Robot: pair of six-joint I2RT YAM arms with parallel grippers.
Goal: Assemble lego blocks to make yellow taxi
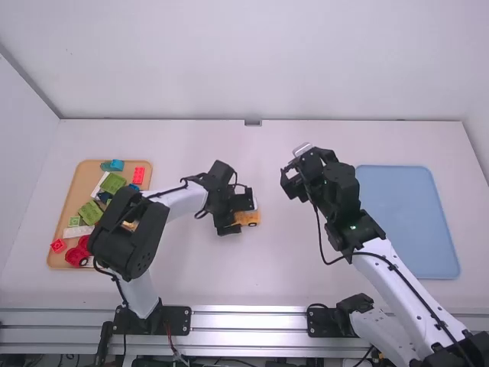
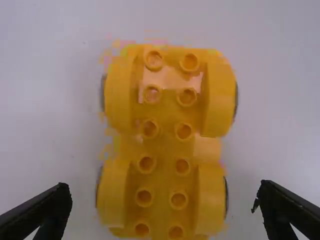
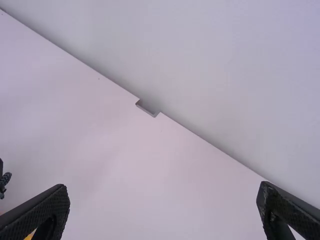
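Observation:
Over the middle of the table, my left gripper [image 1: 243, 217] is low at the yellow car base [image 1: 250, 219], partly covering it. In the left wrist view the yellow car base [image 2: 164, 145] lies studs up, with four rounded wheel arches and dark wheel edges. My left gripper [image 2: 165, 200] is open, one finger on each side of its near end, with gaps between. My right gripper [image 1: 289, 177] is right of centre, away from the car base. In the right wrist view my right gripper [image 3: 164, 200] stands open with nothing between its fingers.
At the left, a tan tray [image 1: 67, 206] holds green, red, blue and white blocks, partly behind the left arm. A blue tray [image 1: 409, 222] lies at the right, beside the right arm. The table's back edge meets a white wall.

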